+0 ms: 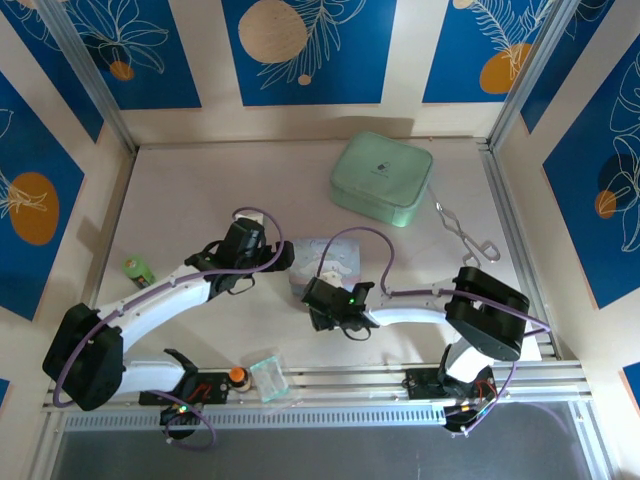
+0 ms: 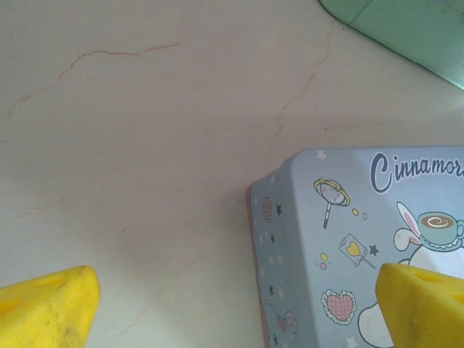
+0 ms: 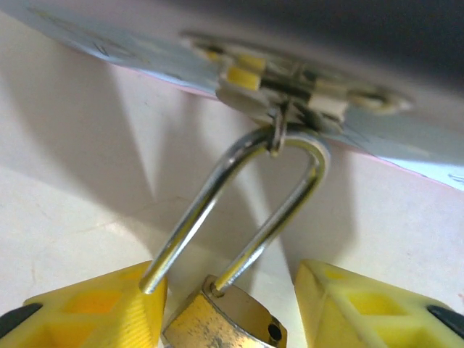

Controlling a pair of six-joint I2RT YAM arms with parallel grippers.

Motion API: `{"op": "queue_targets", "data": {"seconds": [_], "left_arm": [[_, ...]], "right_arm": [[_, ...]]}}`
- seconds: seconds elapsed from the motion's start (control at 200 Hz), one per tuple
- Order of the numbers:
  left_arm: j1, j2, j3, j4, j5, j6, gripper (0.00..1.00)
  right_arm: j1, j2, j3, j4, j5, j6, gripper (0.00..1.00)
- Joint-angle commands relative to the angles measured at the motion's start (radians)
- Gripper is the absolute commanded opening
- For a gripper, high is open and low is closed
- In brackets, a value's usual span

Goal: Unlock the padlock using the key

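On the surface (image 1: 190, 200) stands the cartoon tin (image 1: 312, 262); over its corner the left end effector (image 2: 235, 279) hangs released. At the tin's hasp (image 3: 290, 90) the right end effector (image 3: 230, 279) straddles the padlock (image 3: 225, 326); whether it clenches, I cannot tell. Small, stiff, slippery metal: better to hold its brass body, not the thin shackle (image 3: 192, 217).

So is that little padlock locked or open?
Apparently open: the padlock has one shackle leg in its brass body, the other ending outside it.

Overhead plus two close wrist views
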Motion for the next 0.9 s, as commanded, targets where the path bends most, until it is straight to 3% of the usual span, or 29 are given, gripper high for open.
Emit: {"op": "queue_targets", "data": {"seconds": [0.0, 0.155, 0.48, 0.585, 0.67, 0.74, 0.895], "left_arm": [[-0.006, -0.022, 0.015, -0.001, 0.023, 0.01, 0.97], [-0.01, -0.039, -0.004, 0.006, 0.031, -0.007, 0.97], [-0.026, -0.067, -0.004, 0.016, 0.047, 0.0, 0.96], [-0.032, -0.059, 0.026, 0.018, 0.134, 0.154, 0.86], [-0.054, -0.044, 0.071, -0.029, 0.158, 0.281, 1.0], [-0.093, -0.015, 0.112, -0.082, 0.165, 0.417, 1.0], [-0.24, 0.117, 0.208, -0.206, -0.021, 0.668, 1.0]], "right_arm": [[0.006, -0.021, -0.016, -0.109, 0.013, 0.035, 0.54], [0.006, -0.045, -0.047, -0.102, -0.025, 0.088, 0.52], [0.004, -0.107, -0.095, -0.13, -0.031, 0.187, 0.38], [-0.028, -0.156, -0.152, -0.09, -0.042, 0.188, 0.36], [-0.064, -0.2, -0.204, -0.056, -0.057, 0.177, 0.35], [-0.098, -0.238, -0.245, -0.018, -0.083, 0.16, 0.35], [-0.166, -0.316, -0.33, 0.084, -0.142, 0.128, 0.33]]}}
